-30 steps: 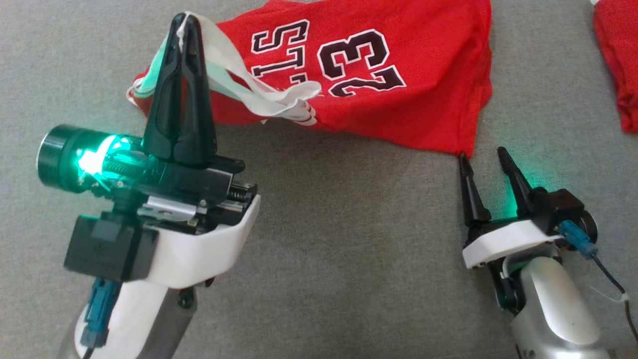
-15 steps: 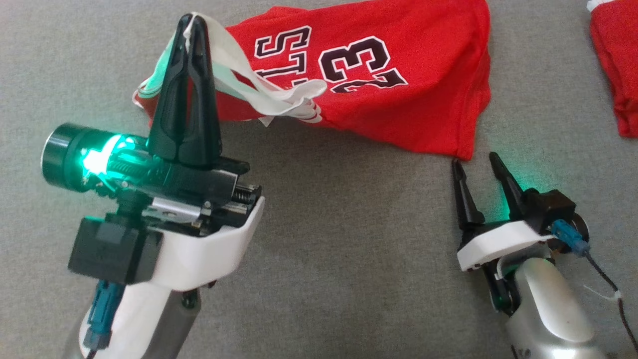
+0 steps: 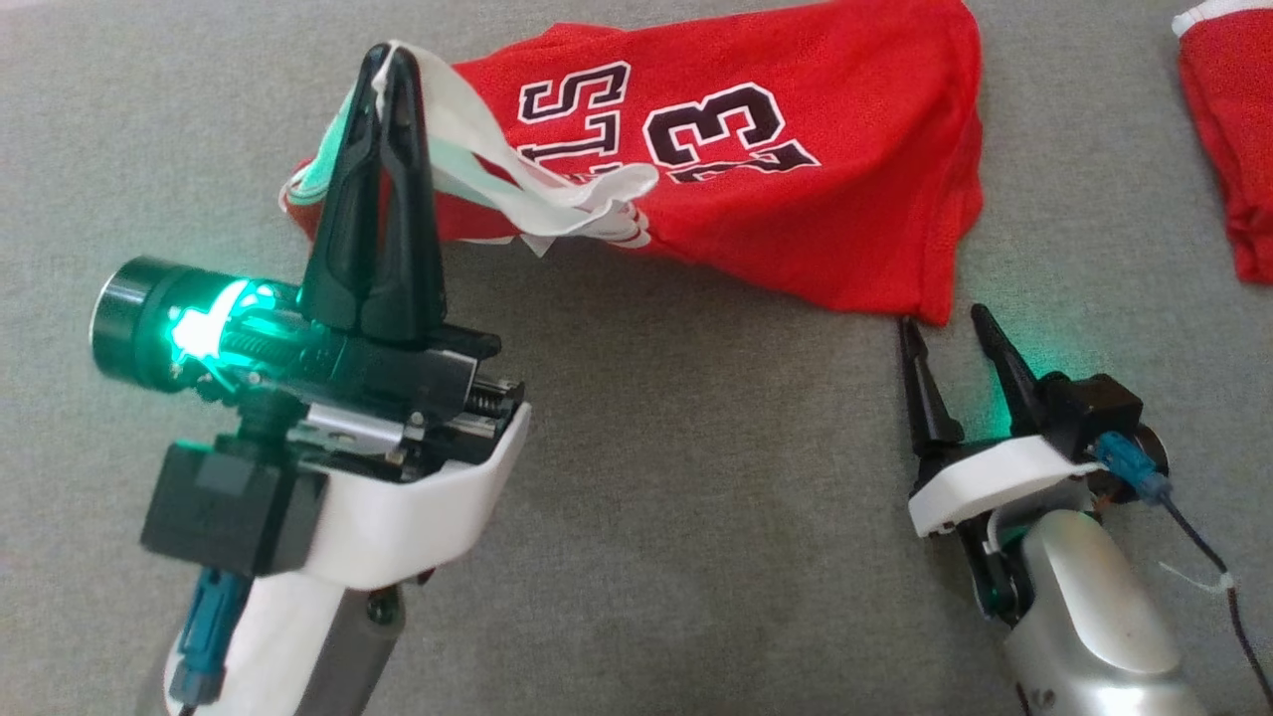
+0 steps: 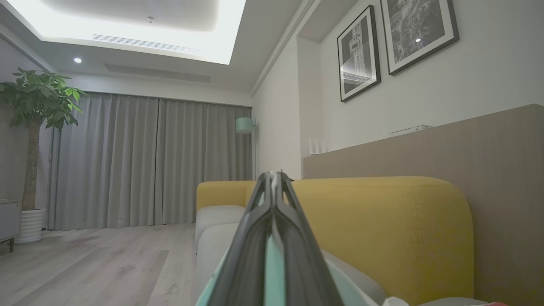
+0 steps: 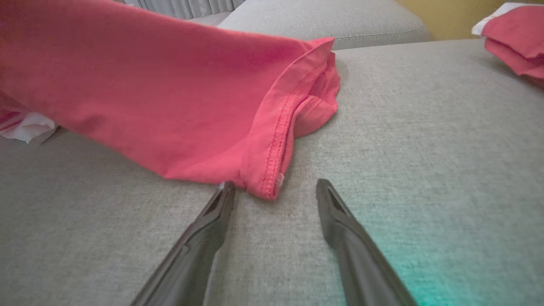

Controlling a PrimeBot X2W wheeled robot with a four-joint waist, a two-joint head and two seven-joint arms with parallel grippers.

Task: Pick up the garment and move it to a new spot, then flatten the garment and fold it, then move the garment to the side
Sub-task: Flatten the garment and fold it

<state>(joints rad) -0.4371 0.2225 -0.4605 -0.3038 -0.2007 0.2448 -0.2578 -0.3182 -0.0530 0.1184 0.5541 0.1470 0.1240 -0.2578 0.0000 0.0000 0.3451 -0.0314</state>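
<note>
The red mesh jersey with black-and-white numerals (image 3: 816,199) lies across the far middle of the grey fabric cushion (image 3: 696,517), probably a sofa seat. Its left end hangs lifted, where the left gripper (image 3: 391,60) has its fingers pinched tight on the white-banded trim (image 3: 497,149). At the jersey's near right corner the right gripper (image 3: 942,320) sits low, fingers spread wide and holding nothing, one tip just beside the stitched hem (image 5: 276,140). A second red cloth (image 3: 1228,149) lies well apart, far right.
</note>
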